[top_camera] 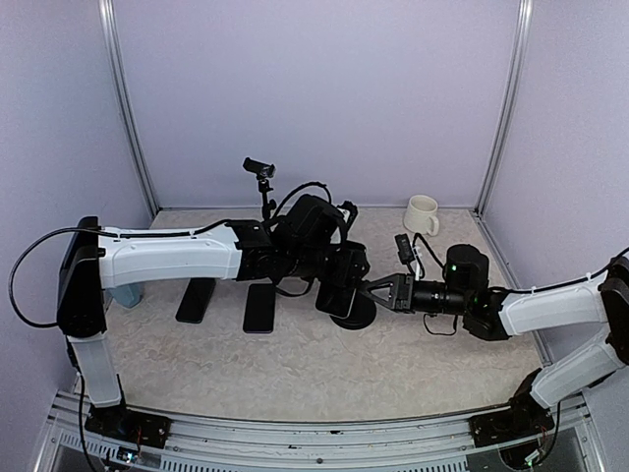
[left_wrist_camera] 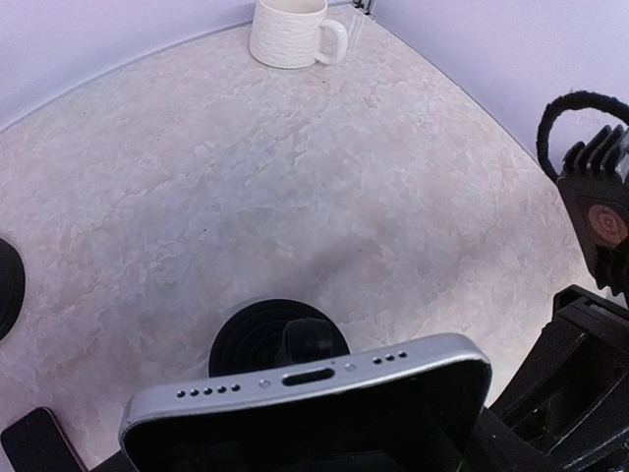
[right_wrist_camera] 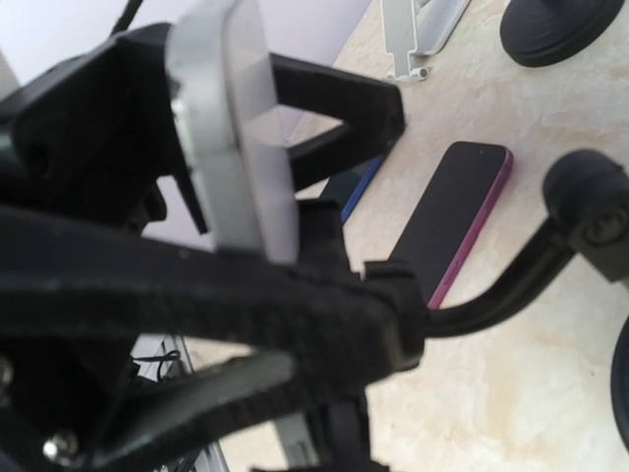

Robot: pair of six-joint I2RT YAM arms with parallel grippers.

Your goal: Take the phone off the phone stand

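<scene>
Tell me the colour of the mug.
The mug is white; the left wrist view shows it best.

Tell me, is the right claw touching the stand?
Touching. The right wrist view shows the right claw pinched shut on the stand at its black neck, no gap visible, just below the phone.

Table [top_camera: 314,369]: mug [top_camera: 422,214], spare phones [top_camera: 260,308], phone stand [top_camera: 362,317]

You have: pale lilac walls [top_camera: 314,88] on three sides; aluminium corner posts [top_camera: 128,108]; beige marbled bench [top_camera: 324,369]; metal rail [top_camera: 324,431] along its near edge; soft, even light.
</scene>
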